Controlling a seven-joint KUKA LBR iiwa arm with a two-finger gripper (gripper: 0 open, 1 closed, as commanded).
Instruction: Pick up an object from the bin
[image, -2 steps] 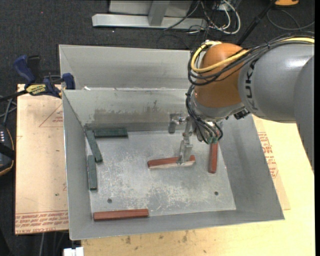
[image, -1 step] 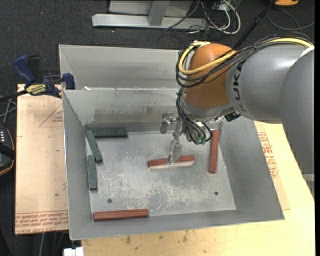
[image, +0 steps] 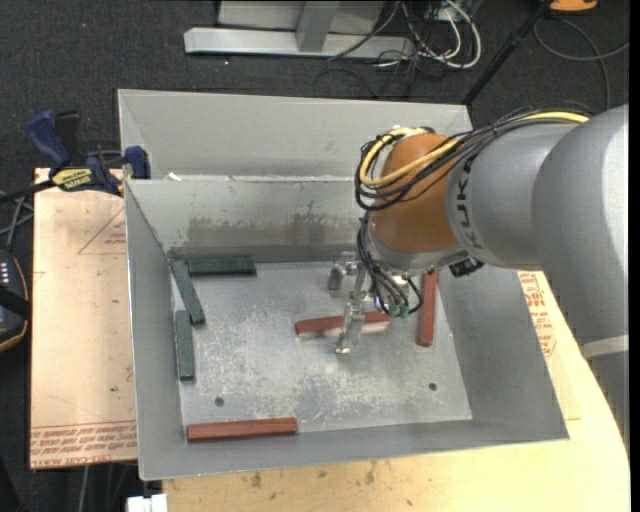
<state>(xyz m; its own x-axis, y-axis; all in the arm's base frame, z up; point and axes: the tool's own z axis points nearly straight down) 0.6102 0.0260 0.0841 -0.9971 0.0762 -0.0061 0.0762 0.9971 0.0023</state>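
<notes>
The gripper hangs low at the middle of the bin, right over a red-brown flat bar lying crosswise on the floor. Its metal tip overlaps the bar's right half. Whether it is spread or pressed together cannot be told, as the orange wrist cover and cables hide much of it. A second red-brown bar stands lengthwise just right of the gripper, partly under the arm. A third lies along the lower left edge. Three dark green bars sit close together at the left, near the back wall and left side.
</notes>
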